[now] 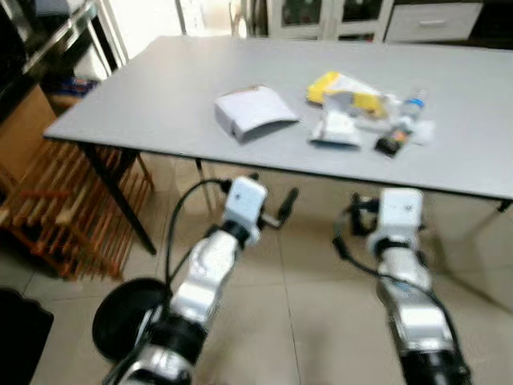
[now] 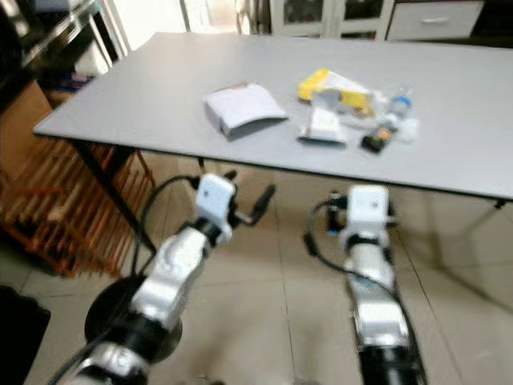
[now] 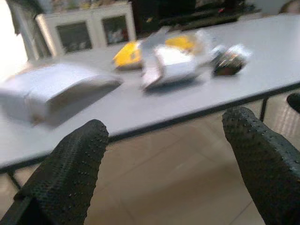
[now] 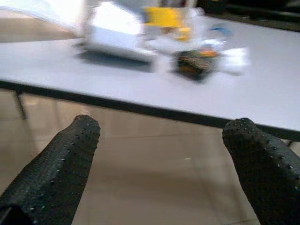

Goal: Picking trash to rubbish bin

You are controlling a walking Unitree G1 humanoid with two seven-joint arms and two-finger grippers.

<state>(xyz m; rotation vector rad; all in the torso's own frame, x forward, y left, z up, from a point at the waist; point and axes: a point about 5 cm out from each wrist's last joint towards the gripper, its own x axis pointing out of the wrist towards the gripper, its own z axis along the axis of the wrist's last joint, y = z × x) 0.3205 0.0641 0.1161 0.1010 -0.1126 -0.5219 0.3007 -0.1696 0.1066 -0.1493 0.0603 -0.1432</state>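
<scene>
Trash lies on the grey table (image 1: 160, 88): a white folded carton (image 1: 255, 112), a yellow wrapper (image 1: 345, 90), a white packet (image 1: 337, 128), a clear plastic bottle (image 1: 407, 114) and a small dark wrapper (image 1: 390, 144). Both arms reach forward short of the table's near edge. My left gripper (image 3: 164, 154) is open and empty, with the carton and packet ahead of it on the tabletop. My right gripper (image 4: 159, 154) is also open and empty, facing the dark wrapper (image 4: 194, 63) and the bottle. A round black bin (image 1: 124, 317) sits on the floor at my lower left.
A wooden slatted rack (image 1: 72, 208) stands under the table's left end, beside black table legs (image 1: 120, 200). White cabinets (image 1: 345, 16) line the far wall. The floor under the table is beige tile (image 1: 313, 273).
</scene>
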